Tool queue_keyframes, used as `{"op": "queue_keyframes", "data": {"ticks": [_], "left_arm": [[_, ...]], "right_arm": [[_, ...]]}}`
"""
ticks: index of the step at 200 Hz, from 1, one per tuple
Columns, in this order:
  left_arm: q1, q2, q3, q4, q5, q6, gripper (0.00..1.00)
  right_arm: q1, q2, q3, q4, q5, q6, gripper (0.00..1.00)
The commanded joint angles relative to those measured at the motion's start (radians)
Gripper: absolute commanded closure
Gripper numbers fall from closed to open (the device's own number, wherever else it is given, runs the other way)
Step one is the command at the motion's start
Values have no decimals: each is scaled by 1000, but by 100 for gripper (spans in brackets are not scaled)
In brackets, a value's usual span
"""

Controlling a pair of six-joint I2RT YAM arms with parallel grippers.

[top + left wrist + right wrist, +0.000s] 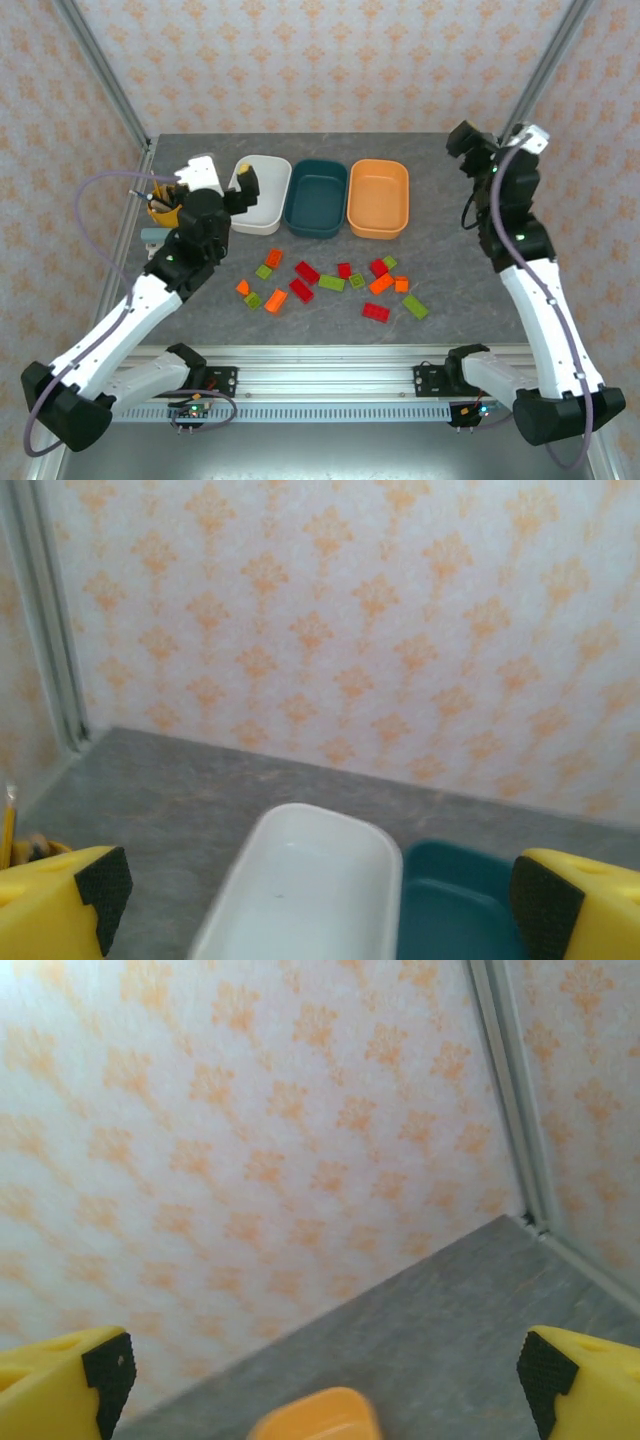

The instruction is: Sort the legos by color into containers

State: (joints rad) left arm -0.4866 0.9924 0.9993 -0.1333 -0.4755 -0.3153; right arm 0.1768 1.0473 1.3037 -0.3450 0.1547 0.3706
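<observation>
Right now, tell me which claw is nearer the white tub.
Left. The left claw hangs open at the white tub, over its left rim. The right claw is raised far off to the right, past the orange tub.

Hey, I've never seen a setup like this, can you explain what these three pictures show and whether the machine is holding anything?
These are two white robot arms bolted to the near edge of a grey table. One picture looks down from above; the other two come from cameras on each wrist, with yellow fingers at the edges. At the back sit a white plastic tub, a dark teal plastic tub and an orange plastic tub. Small red, orange and green plastic bricks lie scattered in front of them. The left gripper hovers by the white tub and the right gripper is raised at the far right; both have their jaws open, holding nothing.
</observation>
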Motion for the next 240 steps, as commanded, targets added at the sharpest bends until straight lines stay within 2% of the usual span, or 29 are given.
{"op": "queue_keyframes", "data": {"ticks": [1, 10, 15, 31, 38, 55, 74, 109, 147, 195, 240], "left_arm": [[19, -31, 127, -500, -16, -492, 0], [55, -43, 99, -464, 133, -480, 0], [68, -48, 86, -450, 199, -487, 0], [69, -36, 77, -475, 324, -510, 0], [63, -24, 81, -502, 368, -514, 0], [22, 2, 76, -558, 434, -498, 0], [-45, 9, 37, -585, 484, -484, 0], [-220, -10, -52, -601, 480, -499, 0], [-386, 9, -74, -600, 425, -527, 0], [-437, 73, -64, -555, 425, -527, 0], [-479, 78, -69, -487, 442, -489, 0]], "right_arm": [[-21, 66, 9, -553, -208, 277, 1], [-12, 75, -4, -581, -286, 257, 1], [0, 75, -2, -631, -271, 280, 0], [48, 54, 1, -732, -215, 333, 9], [64, 45, 7, -774, -194, 349, 12], [102, 47, 15, -877, -154, 390, 13], [140, 69, -32, -945, -164, 410, 15], [208, 82, -221, -923, -243, 436, 14], [211, 102, -387, -796, -341, 409, 14], [212, 173, -530, -646, -419, 396, 11], [211, 209, -598, -547, -430, 419, 8]]}}
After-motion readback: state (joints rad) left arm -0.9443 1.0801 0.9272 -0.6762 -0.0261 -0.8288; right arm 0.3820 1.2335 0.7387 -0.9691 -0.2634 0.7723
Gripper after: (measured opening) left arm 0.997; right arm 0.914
